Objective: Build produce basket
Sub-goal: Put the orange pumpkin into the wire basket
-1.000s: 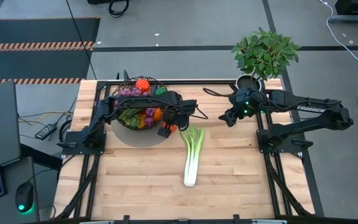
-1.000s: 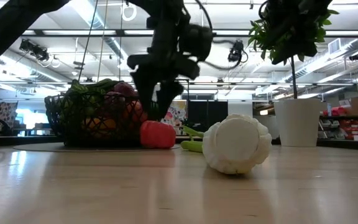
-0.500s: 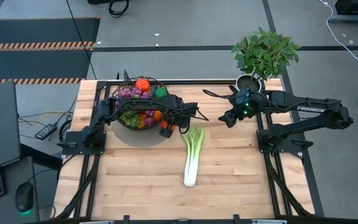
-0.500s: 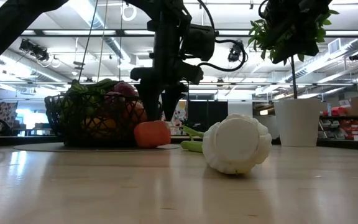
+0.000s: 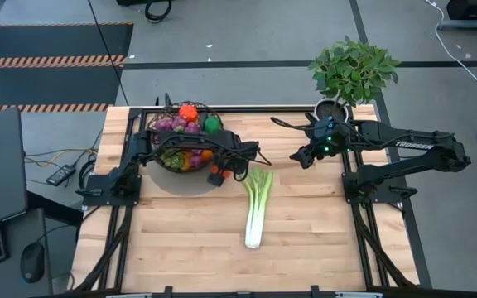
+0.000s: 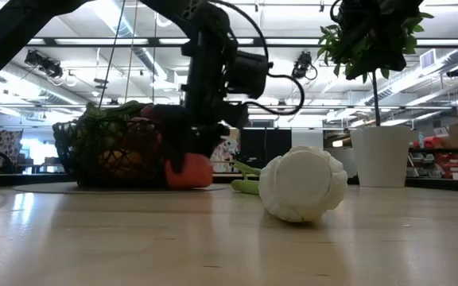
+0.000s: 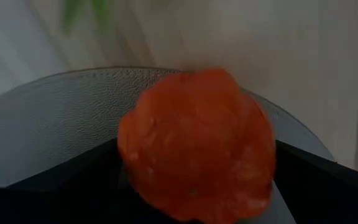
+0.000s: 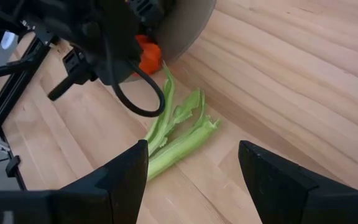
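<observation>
Open around an orange fruit [image 7: 194, 143], the left gripper [image 5: 217, 173] sits beside the basket [image 5: 157, 159]. Leek [image 5: 257, 207] lies just right of it. Right gripper [image 8: 191, 180] hangs open

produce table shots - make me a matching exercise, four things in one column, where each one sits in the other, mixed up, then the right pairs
Things:
1. leek
2. orange-red fruit
3. basket
4. potted plant

Places:
A. between the left gripper's fingers, at the edge of the grey mat
B. far right corner of the table
C. on the grey mat, filled with produce
D. flat on the bare wood mid-table, leaves toward the basket

Pairs: 1-D, 2-A, 3-C, 4-B
</observation>
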`<state>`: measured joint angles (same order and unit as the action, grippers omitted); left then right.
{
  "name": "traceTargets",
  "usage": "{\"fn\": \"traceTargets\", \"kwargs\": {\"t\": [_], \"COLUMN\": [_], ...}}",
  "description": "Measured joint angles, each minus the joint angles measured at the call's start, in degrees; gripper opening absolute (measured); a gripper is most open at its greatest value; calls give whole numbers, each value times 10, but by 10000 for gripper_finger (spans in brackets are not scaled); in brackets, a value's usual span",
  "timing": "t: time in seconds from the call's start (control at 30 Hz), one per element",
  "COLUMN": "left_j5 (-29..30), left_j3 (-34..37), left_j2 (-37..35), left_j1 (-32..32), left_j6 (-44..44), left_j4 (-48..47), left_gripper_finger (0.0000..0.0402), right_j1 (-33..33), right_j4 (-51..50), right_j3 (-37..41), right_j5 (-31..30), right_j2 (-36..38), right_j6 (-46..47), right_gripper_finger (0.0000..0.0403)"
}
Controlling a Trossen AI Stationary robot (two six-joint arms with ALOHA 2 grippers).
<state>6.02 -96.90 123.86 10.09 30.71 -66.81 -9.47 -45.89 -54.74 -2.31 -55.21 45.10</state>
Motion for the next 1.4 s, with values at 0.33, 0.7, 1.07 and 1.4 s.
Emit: {"fn": "traceTargets", "kwargs": {"t": [0.33, 0.7, 1.07, 1.4], "left_j5": [4, 58, 109, 124], "left_j3": [16, -82, -325, -357], "left_j2": [0, 0, 0, 0], "left_j1": [-7, -9, 14, 97], "left_j6": [-5, -80, -164, -324], "left_j4": [29, -40, -130, -234], "left_gripper_finger": [396, 328, 342, 350], "right_j1": [0, 0, 0, 0], "right_j4": [0, 0, -1, -1], "right_j3": [0, 0, 0, 0], "right_j5": [0, -13, -13, 3], "right_j2": [0, 0, 0, 0], "right_j6": [0, -2, -20, -18], "right_gripper_finger": [255, 255, 255, 255]}}
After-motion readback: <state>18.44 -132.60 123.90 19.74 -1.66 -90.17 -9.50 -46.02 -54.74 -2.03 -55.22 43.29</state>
